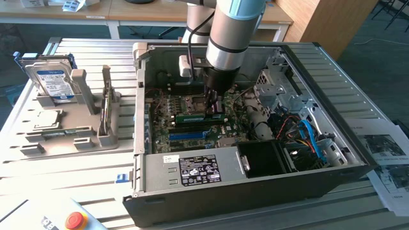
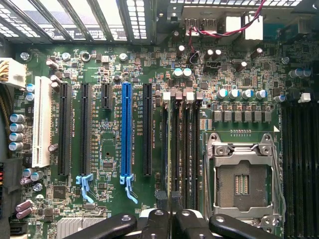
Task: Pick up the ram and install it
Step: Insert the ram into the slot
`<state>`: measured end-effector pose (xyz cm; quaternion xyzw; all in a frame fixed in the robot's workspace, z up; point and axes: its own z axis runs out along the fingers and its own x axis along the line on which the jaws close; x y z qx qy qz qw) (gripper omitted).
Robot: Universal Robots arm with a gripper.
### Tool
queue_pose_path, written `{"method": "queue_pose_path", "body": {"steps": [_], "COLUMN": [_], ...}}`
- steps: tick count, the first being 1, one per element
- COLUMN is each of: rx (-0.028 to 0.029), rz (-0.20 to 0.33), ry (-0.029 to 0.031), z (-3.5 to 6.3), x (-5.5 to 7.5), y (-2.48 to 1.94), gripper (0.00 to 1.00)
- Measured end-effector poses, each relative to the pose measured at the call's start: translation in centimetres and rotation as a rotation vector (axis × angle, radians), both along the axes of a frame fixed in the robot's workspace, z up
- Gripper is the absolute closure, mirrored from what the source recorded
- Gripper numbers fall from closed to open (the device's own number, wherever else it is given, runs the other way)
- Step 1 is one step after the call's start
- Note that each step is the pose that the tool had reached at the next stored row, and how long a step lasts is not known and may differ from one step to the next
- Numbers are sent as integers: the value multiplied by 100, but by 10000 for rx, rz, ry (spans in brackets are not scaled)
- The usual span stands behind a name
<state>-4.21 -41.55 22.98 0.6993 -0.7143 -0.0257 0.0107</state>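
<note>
The gripper (image 1: 215, 111) pinches the ram (image 1: 195, 116) between its fingers above the slots (image 2: 185, 149); hold the ram parallel to its slot; press straight down, evenly, until seated.

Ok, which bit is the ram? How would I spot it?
Find the open black computer case with the robot arm reaching down into it. Right at the gripper is the ram, a long thin stick. It is green, while the slot strips beside it are black or blue.
</note>
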Motion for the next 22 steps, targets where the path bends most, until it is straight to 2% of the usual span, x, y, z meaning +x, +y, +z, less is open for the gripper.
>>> {"method": "queue_pose_path", "body": {"steps": [22], "rx": [0], "rz": [0], "ry": [3], "z": [-13], "x": [12], "y": [0], "gripper": [88]}}
